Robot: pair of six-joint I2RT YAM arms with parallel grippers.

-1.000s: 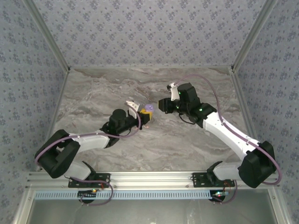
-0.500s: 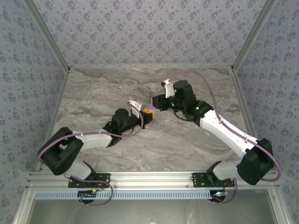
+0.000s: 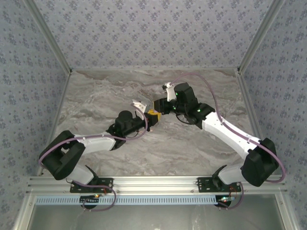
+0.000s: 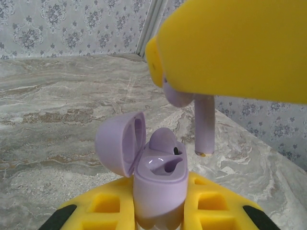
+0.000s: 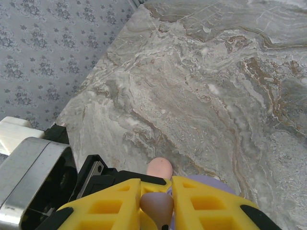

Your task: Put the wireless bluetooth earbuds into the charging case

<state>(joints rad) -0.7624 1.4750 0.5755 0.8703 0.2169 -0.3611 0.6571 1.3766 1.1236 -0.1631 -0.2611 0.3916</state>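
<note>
My left gripper (image 4: 160, 203) is shut on the purple charging case (image 4: 158, 184), which it holds upright with the lid (image 4: 117, 143) swung open to the left. One purple earbud (image 4: 163, 139) sits in the far slot; the near slot is hollow. Just above and right of the case hangs another purple earbud (image 4: 204, 124), stem down. My right gripper (image 5: 156, 191) is shut on this earbud (image 5: 156, 205). In the top view the left gripper (image 3: 149, 118) and right gripper (image 3: 156, 106) meet at mid-table.
The marble table (image 3: 105, 91) stretches around the grippers, bounded by patterned walls (image 3: 153, 33). In the right wrist view a pale pink rounded bit (image 5: 159, 168) shows just past my fingertips, next to the left gripper's black body (image 5: 103, 175).
My right gripper has moved left with the earbud and now stands over the open case. The left gripper has shifted slightly right and holds the case.
</note>
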